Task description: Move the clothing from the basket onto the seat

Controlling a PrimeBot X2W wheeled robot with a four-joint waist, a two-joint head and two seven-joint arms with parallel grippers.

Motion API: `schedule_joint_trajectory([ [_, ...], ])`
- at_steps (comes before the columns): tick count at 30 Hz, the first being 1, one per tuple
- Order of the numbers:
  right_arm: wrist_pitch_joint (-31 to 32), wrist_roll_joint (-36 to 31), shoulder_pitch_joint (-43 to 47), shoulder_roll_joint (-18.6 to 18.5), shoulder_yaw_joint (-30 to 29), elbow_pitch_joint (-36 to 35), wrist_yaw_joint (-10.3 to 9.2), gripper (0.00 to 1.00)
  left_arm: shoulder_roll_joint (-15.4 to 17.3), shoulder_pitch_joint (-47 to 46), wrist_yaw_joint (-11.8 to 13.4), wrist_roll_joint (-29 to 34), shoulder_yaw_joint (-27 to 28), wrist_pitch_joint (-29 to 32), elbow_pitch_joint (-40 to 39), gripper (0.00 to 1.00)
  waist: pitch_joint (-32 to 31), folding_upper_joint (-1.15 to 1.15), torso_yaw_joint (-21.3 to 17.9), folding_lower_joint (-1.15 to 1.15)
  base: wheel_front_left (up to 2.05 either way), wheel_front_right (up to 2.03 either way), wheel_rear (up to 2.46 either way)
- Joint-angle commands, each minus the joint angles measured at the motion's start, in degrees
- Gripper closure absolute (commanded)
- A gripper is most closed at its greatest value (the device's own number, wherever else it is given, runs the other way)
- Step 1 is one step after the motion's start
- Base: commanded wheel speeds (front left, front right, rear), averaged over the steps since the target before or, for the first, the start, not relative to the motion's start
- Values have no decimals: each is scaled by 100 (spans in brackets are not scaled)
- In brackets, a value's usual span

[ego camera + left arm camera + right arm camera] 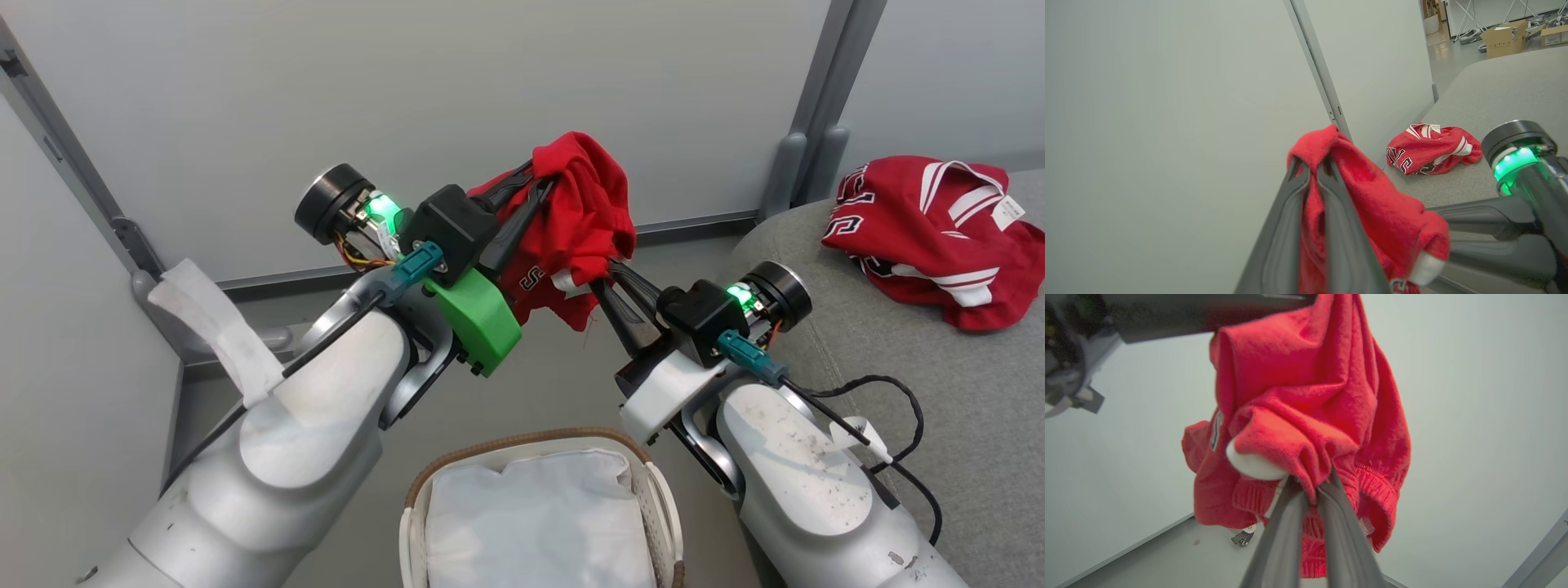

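A bunched red jersey (584,220) hangs in the air between both arms, above and behind the basket (539,514). My left gripper (543,180) is shut on its upper fold, seen close up in the left wrist view (1312,163). My right gripper (608,282) is shut on its lower edge near a white trim patch, and the right wrist view (1312,486) shows the cloth pinched at the fingertips. A second red jersey (931,233) lies crumpled on the grey seat (963,392) at the right. The basket holds only its white liner (535,518).
Pale partition walls (457,98) with grey posts stand close behind and to the left. A black cable (890,416) trails over the seat's front edge beside my right forearm. Cardboard boxes (1504,38) sit on the floor far beyond the seat.
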Motion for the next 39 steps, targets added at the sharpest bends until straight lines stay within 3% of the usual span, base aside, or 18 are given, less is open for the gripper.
schedule_joint_trajectory([
  [1,-11,57,-59,-21,17,-29,-8,100,47,106,37,-55,18,-51,15,100,15,0,-19,0,0,0,0],
  [11,-12,-13,18,-21,-194,-33,-7,100,60,499,229,-346,231,-386,138,100,74,0,-117,0,0,0,0],
  [12,-11,-19,22,-20,-238,-35,-8,100,34,586,257,-399,258,-469,160,78,80,0,-126,0,0,0,0],
  [15,-11,-75,14,-21,-384,-38,-7,100,-5,831,309,-507,290,-679,263,58,97,0,-143,0,0,0,0],
  [16,-11,-99,1,-20,-433,-40,-8,100,-25,918,327,-526,304,-761,310,40,104,0,-151,0,0,0,0],
  [17,-11,-122,-12,-21,-475,-49,-8,100,-35,988,340,-542,322,-825,344,11,109,0,-158,0,0,0,0],
  [18,-11,-157,-31,-20,-548,-56,-8,100,-59,1107,366,-577,359,-914,403,0,118,0,-169,0,0,0,0],
  [29,-11,-421,60,-20,-1029,-59,-8,100,-233,2097,337,-624,867,-1106,638,0,181,0,-345,0,0,0,0],
  [39,-12,-594,204,-19,-1398,4,-8,100,-530,2911,180,-334,1385,-1103,615,0,256,0,-791,0,0,0,0],
])
